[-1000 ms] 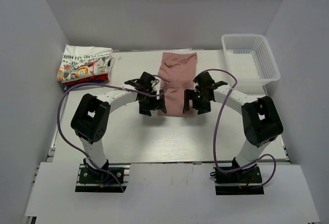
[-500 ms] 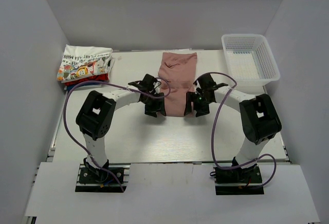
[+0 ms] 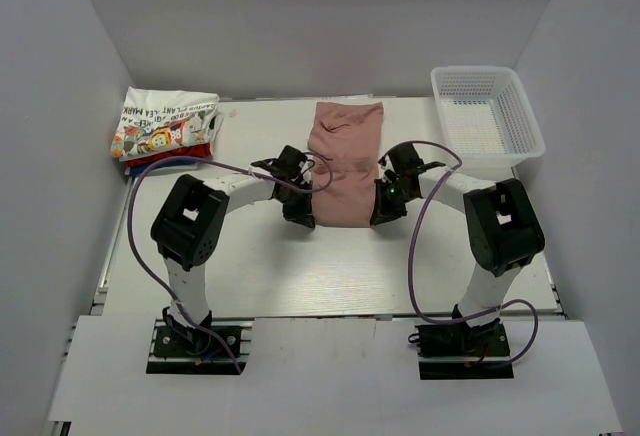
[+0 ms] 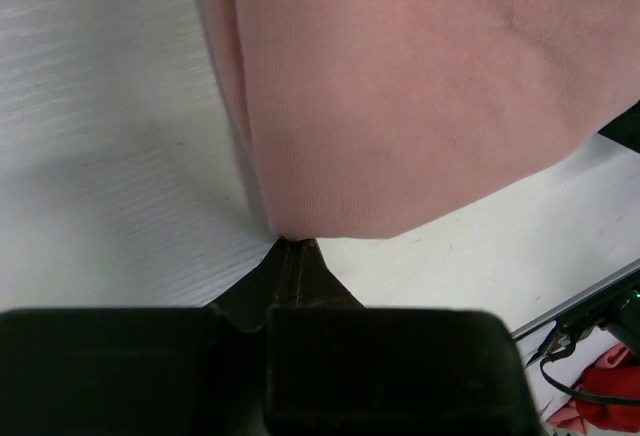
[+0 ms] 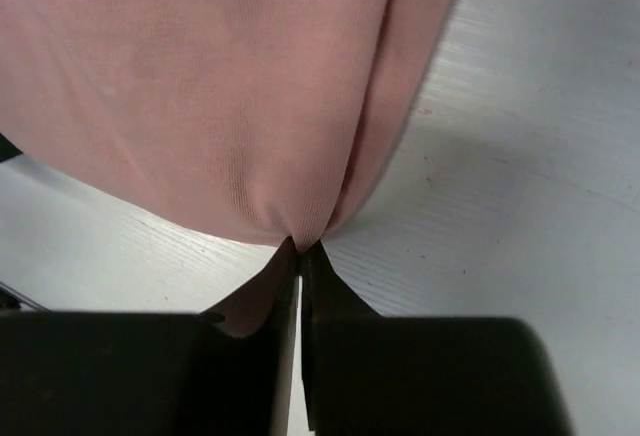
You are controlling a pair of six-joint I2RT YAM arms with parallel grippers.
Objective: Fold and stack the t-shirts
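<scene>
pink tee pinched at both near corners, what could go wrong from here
The left gripper and right gripper each pinch only the very edge of the pink tee, so a corner might slip out mid-fold. The tee looks rumpled across its middle, so folding may trap creases.

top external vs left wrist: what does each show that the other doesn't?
Only top external: the folded stack, the white basket, both arms, and the right gripper at the near right corner of the pink tee. Only left wrist: a close-up of the left gripper pinched shut on the tee's near left corner. Both: the pink tee and the table.
</scene>
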